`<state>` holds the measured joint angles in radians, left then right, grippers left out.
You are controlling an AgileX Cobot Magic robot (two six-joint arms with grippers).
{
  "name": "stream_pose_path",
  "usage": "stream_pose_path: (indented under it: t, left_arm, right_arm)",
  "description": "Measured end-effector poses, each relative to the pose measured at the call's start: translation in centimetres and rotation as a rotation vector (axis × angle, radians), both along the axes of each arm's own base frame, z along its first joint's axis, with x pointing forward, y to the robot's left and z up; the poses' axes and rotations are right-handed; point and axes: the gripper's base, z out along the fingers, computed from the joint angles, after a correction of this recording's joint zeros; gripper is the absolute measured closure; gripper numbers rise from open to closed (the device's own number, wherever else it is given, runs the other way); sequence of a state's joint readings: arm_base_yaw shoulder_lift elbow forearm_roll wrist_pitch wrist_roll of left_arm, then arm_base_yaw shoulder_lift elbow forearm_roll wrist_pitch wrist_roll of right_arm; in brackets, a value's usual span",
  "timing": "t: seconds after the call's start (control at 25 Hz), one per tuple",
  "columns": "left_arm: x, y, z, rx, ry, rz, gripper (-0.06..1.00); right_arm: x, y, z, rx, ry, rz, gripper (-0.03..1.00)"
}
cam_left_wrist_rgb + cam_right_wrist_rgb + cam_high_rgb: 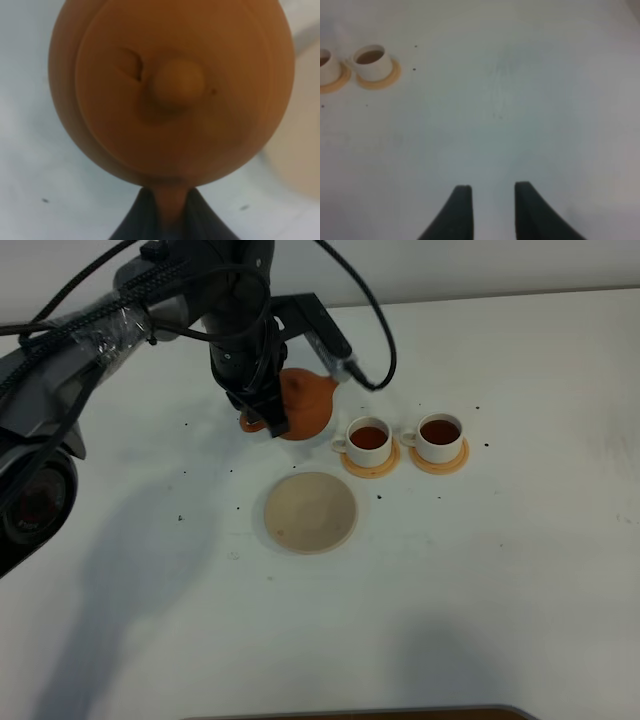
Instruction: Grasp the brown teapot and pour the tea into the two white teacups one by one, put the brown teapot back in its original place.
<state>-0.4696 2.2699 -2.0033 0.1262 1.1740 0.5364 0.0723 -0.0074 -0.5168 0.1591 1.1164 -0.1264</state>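
My left gripper is shut on the loop handle of the brown teapot, holding it behind the pale beige wooden disc and left of the cups. In the left wrist view the teapot fills the frame, lid and knob facing the camera, its handle pinched in the gripper. Two white teacups stand on orange coasters, both holding dark tea. The right wrist view shows my right gripper open and empty over bare table, with one teacup far off and the other cut by the frame edge.
The beige disc shows at the edge of the left wrist view, bare. Small dark specks dot the white table. A brown edge lies along the near table border. The left arm's cables arch over the back left.
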Motion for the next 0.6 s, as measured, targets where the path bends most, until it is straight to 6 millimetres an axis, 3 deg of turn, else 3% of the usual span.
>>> stream_pose_path:
  t: [0.28,0.6]
  left_arm:
    - [-1.6,-0.8,2.9,-0.117,-0.007,0.223,0.80]
    - [-6.0,-0.8,1.9,-0.082,0.108,0.358,0.80]
  right_arm:
    - [0.0,0.0,0.0,0.000,0.000,0.000,0.73]
    - [0.0,0.0,0.0,0.000,0.000,0.000,0.73]
